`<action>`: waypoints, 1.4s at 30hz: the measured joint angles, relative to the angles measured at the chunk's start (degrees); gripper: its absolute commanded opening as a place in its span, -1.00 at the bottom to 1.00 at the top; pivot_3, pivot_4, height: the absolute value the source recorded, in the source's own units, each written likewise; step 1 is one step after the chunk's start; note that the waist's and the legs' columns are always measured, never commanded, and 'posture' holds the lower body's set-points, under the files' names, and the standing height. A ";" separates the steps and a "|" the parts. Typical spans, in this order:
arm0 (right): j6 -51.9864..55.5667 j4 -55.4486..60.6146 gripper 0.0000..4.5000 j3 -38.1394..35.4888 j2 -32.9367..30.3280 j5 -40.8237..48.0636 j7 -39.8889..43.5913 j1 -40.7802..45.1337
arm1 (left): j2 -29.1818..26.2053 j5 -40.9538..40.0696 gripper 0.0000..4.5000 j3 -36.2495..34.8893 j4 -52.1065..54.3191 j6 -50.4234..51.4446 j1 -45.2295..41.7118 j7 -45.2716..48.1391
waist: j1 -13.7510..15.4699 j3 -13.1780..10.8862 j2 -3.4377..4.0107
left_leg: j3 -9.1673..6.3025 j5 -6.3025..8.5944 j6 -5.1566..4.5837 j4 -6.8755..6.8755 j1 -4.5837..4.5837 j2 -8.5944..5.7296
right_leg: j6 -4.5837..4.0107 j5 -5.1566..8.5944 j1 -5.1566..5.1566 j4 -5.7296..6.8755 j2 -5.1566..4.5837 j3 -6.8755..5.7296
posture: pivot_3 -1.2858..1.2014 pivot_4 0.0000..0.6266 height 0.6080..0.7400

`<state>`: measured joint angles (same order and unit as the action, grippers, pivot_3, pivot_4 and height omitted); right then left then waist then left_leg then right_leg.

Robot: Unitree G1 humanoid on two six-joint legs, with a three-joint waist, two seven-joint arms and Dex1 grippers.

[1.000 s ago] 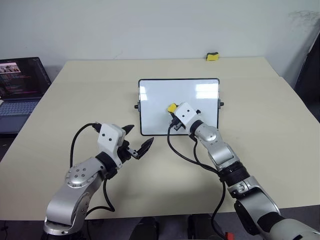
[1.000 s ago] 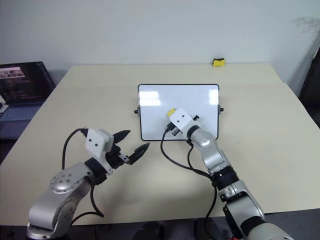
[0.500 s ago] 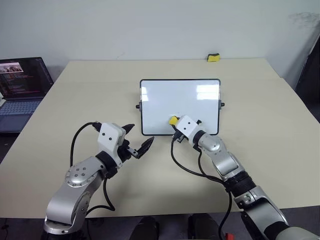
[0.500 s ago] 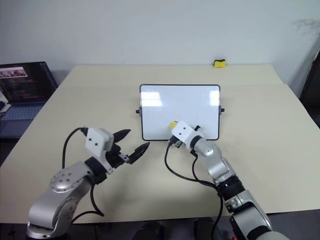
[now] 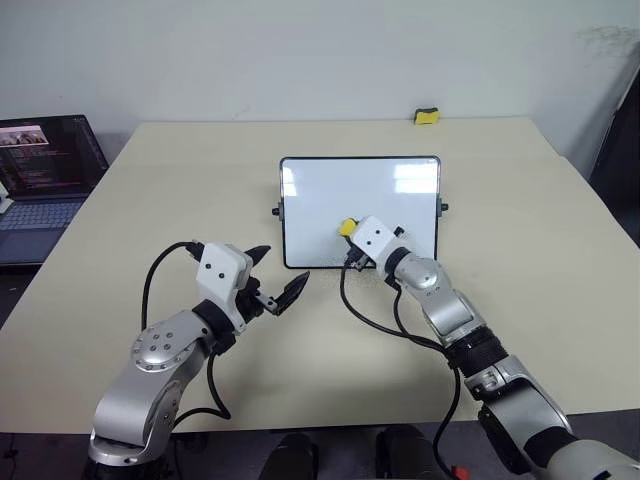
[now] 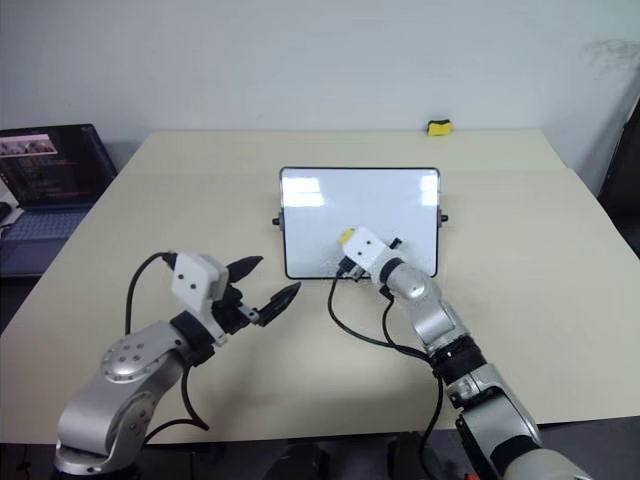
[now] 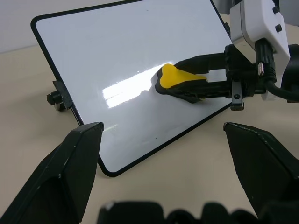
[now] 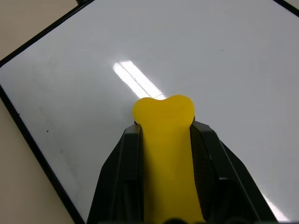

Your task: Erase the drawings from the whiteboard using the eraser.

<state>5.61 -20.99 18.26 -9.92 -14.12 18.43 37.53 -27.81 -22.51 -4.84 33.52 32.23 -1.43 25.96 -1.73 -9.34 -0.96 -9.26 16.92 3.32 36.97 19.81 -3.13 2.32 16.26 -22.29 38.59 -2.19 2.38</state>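
Note:
The whiteboard (image 5: 330, 195) stands tilted in the middle of the table, black-framed, with a knob on each short side. My right gripper (image 5: 349, 232) is shut on the yellow eraser (image 5: 347, 227), which rests on the board's near half, close to its middle. From the wrist, the eraser (image 8: 166, 140) sticks out between the two black fingers (image 8: 124, 158) onto the glossy face. No drawings are in view; the board's white face carries just faint specks. My left gripper (image 5: 277, 275) hovers open and empty off the board's near left corner.
A second, smaller yellow-and-black block (image 5: 426, 116) sits at the table's far edge. An open laptop (image 5: 40, 170) stands off the table's left side. Bare tabletop surrounds the board on both sides and in front.
The right gripper slid the eraser toward the board's near edge, then back up a little. The left arm has stayed still.

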 measured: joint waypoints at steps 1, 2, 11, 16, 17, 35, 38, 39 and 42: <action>-0.12 -0.15 -0.51 -0.16 0.00 0.05 -0.09 0.14 | 0.00 0.00 1.00 0.00 0.00 0.00 -0.01 0.00 | 0.00 0.00 0.00 | 0.00 0.00 0.00 0.00 0.00 0.00 | 0.00 0.00 0.00 0.00 0.00 0.00 | 0.03 -0.52 1.00; -0.18 -0.24 -0.51 -0.28 0.00 0.10 -0.28 0.24 | 0.00 0.00 1.00 0.00 0.00 -0.01 -0.01 0.00 | 0.01 0.00 0.00 | -0.01 0.00 0.00 0.00 0.00 0.00 | 0.00 0.00 0.00 0.00 0.00 0.00 | 0.03 -0.52 1.00; -0.23 -1.14 -0.51 -1.47 -0.04 0.13 -2.77 1.69 | 0.00 -0.01 1.00 0.01 -0.01 -0.02 0.00 0.01 | 0.04 0.00 0.00 | -0.03 0.00 0.00 0.00 0.00 -0.01 | 0.01 0.00 0.00 0.00 0.00 0.01 | 0.03 -0.52 1.00; -0.24 -1.21 -0.51 -1.55 -0.14 0.13 -3.88 1.76 | 0.00 -0.01 1.00 0.01 -0.02 -0.05 0.00 0.16 | 0.06 0.00 0.00 | -0.04 -0.01 -0.01 0.00 0.00 -0.01 | 0.01 0.00 0.01 -0.01 -0.01 0.01 | 0.03 -0.52 1.00; -0.24 -1.17 -0.51 -1.64 -0.17 0.14 -3.92 1.76 | 0.00 -0.01 1.00 0.01 -0.04 -0.06 0.00 0.24 | 0.07 0.00 0.00 | -0.04 0.00 -0.01 0.00 0.01 -0.01 | 0.01 0.00 0.02 -0.01 -0.01 0.02 | 0.03 -0.52 1.00; 11.67 16.17 -0.51 -6.14 1.43 13.08 6.33 -6.50 | -0.11 0.11 1.00 0.09 -2.07 -0.20 -1.59 1.22 | -0.10 -0.18 0.16 | 0.01 -0.02 0.26 -0.18 1.11 0.04 | -0.01 -0.01 -1.11 -0.36 -0.04 0.01 | 0.03 -0.52 1.00; 12.32 16.40 -0.51 -6.19 1.18 13.11 6.30 -6.46 | -0.11 0.11 1.00 0.09 -2.10 -0.20 -1.73 1.30 | -0.05 -0.18 0.16 | -0.01 -0.01 0.24 -0.18 1.11 0.03 | 0.01 -0.02 -1.04 -0.46 -0.04 0.00 | 0.03 -0.52 1.00; 12.54 16.40 -0.51 -6.25 1.10 13.12 6.28 -6.46 | -0.11 0.09 1.00 0.09 -2.10 -0.20 -1.74 1.44 | -0.05 -0.18 0.16 | -0.01 -0.01 0.24 -0.18 1.11 0.03 | 0.01 -0.02 -1.04 -0.46 -0.04 0.00 | 0.03 -0.52 1.00; 14.02 16.84 -0.51 -7.15 0.86 13.20 6.06 -6.40 | -0.23 -0.14 1.00 0.08 -2.10 -0.20 -1.75 2.40 | -0.05 -0.18 0.16 | -0.01 -0.01 0.24 -0.19 1.11 0.04 | 0.01 -0.02 -1.04 -0.46 -0.04 -0.01 | 0.03 -0.52 1.00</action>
<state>19.63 -4.16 11.11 -9.05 -0.92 24.49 31.13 -28.04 -22.64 -4.75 31.42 32.03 -3.18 28.35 -1.79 -9.52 -0.80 -9.27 16.91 3.56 36.78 20.92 -3.09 2.33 16.24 -23.33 38.12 -2.24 2.37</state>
